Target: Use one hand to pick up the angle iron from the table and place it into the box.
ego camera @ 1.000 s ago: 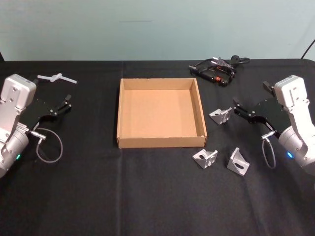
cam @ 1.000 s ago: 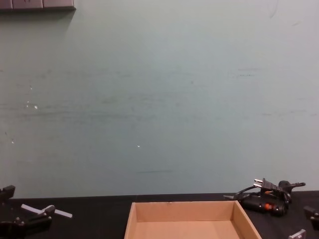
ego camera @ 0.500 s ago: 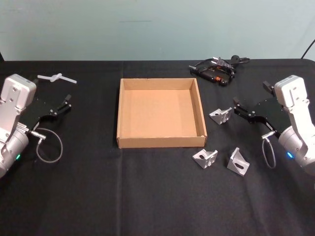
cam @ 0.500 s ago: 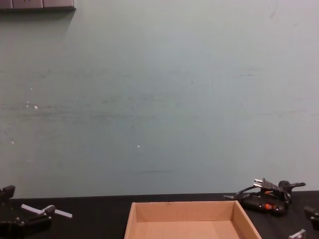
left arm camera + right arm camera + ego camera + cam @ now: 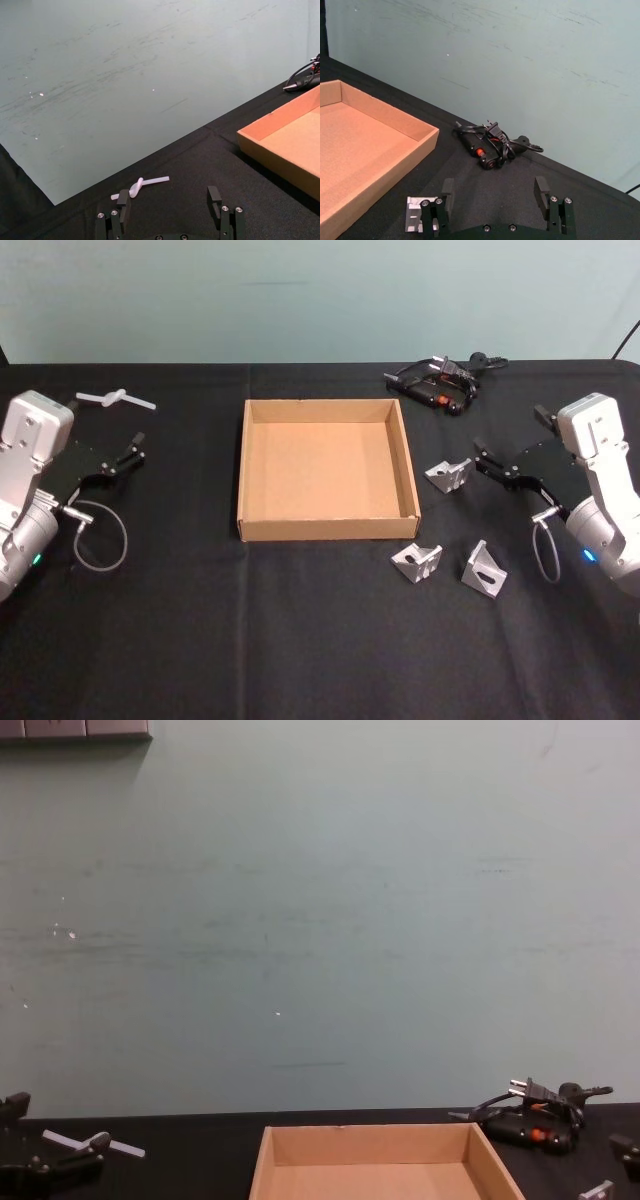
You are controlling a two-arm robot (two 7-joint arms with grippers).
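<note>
Three silver angle irons lie on the black table (image 5: 300, 640) to the right of the tan cardboard box (image 5: 325, 468): one (image 5: 448, 475) beside the box's right wall, two more (image 5: 417, 561) (image 5: 483, 569) nearer the front. The box holds nothing. My right gripper (image 5: 482, 462) hovers open just right of the upper angle iron (image 5: 414, 213), which lies below its left finger in the right wrist view, where the gripper (image 5: 494, 192) points past the box wall (image 5: 380, 150). My left gripper (image 5: 138, 447) rests open at the far left, well away from the box (image 5: 280, 140).
A black plug and coiled cable (image 5: 440, 380) lie behind the box at the back right. A white plastic piece (image 5: 115, 397) sits at the back left, ahead of the left gripper (image 5: 170, 197). The wall rises just past the table's far edge.
</note>
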